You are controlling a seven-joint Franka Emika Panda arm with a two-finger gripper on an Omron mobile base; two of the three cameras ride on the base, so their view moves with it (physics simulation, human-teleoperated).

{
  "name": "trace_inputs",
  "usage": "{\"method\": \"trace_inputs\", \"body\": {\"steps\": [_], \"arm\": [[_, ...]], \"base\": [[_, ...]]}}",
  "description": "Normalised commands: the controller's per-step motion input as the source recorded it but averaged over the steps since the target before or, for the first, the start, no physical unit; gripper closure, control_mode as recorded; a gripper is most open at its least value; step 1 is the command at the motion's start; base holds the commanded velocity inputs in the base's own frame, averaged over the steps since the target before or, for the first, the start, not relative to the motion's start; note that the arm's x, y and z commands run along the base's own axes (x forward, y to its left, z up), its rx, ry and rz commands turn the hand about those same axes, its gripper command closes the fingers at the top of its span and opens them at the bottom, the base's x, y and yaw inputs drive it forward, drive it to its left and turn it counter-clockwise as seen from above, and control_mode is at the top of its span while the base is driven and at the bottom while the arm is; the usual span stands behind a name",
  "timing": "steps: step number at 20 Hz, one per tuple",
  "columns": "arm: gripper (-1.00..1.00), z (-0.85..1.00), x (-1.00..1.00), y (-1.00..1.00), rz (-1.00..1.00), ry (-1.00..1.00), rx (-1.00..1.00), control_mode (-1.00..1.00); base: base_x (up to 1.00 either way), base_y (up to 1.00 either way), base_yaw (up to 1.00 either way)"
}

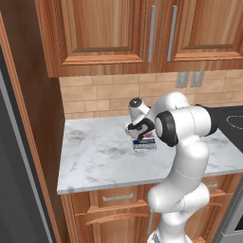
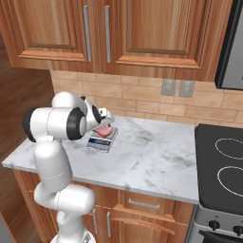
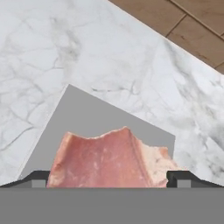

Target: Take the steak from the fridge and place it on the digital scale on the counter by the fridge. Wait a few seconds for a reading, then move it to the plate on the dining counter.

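Steak (image 3: 111, 159) lies flat on the scale (image 3: 94, 118), which sits on the worktop (image 1: 95, 156) under the wall cabinets (image 2: 142, 33), well inside the front edge. End effector (image 3: 111, 179) hangs just over the steak, fingers spread wide, one tip on each side of the meat; whether the tips touch it cannot be told, and nothing looks clamped. Judgement: the weighing step is in hand. The steak is parked on the platform so the scale can read it, and the open end effector waits low and straddling, so the regrip for the move to the plate should need little more than a close. Hand view gives what the base views lack: the steak's ragged far edge, the grey platform showing bare beyond it, and the two tips bracketing the meat. Right base view adds context: scale with its lighter front panel, pink steak (image 2: 103, 130) on top partly behind the wrist, stove (image 2: 223, 166) further along to the right. Left base view shows the gripper and wrist covering most of the scale (image 1: 144, 144), so it is poor for checking the hold, but it shows the fridge side panel (image 1: 28, 142) close by on the left.
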Motion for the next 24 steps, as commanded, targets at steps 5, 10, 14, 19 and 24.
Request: {"method": "trace_inputs", "body": {"steps": [5,10,14,19,24], "arm": [[1.0,-0.35,-0.25,-0.33,-0.06,0.0,0.0,-1.0],[1.0,-0.46,-0.22,-0.17,-0.05,0.01,0.0,-1.0],[1.0,-0.36,-0.22,-0.07,-0.03,0.0,0.0,-1.0],[1.0,0.02,-0.42,0.0,0.0,-0.02,0.05,-1.0],[1.0,0.43,-0.73,0.0,0.0,-0.1,0.13,-1.0]], "base": [[0.0,0.0,0.0],[0.0,0.0,0.0],[0.0,0.0,0.0],[0.0,0.0,0.0],[0.0,0.0,0.0]]}}
